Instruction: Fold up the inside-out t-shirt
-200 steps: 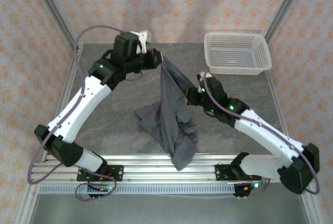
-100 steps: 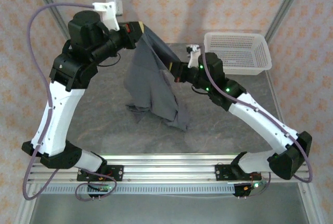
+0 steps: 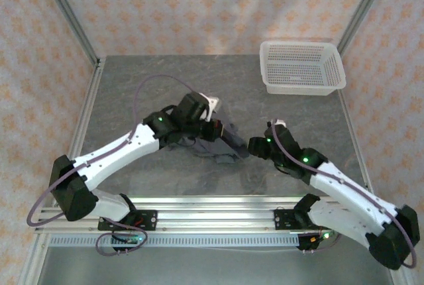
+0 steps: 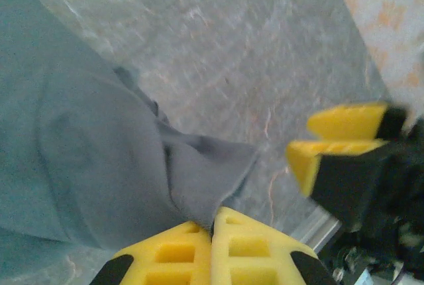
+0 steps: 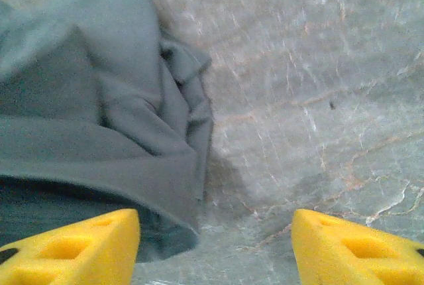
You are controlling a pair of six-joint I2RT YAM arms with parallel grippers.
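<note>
The dark slate-grey t-shirt (image 3: 224, 154) lies bunched in a small heap on the table's middle front, mostly hidden under my left arm. My left gripper (image 3: 230, 139) is well above the heap, its yellow fingers shut on a pinched fold of the t-shirt (image 4: 99, 152); in the left wrist view the left gripper (image 4: 213, 222) has fabric running out from between its jaws. My right gripper (image 3: 254, 144) sits just right of the heap, open. In the right wrist view the right gripper (image 5: 215, 232) has bare table between its fingers, and the t-shirt's (image 5: 99, 119) edge lies by its left finger.
A white mesh basket (image 3: 301, 66) stands at the back right of the grey stone-patterned table (image 3: 146, 93). An aluminium rail (image 3: 212, 205) runs along the front edge. The cage posts rise at the back corners.
Both arms have come down towards the table, laying the hanging t-shirt in a heap. The right gripper has let go of the fabric and opened; the left still holds it.
</note>
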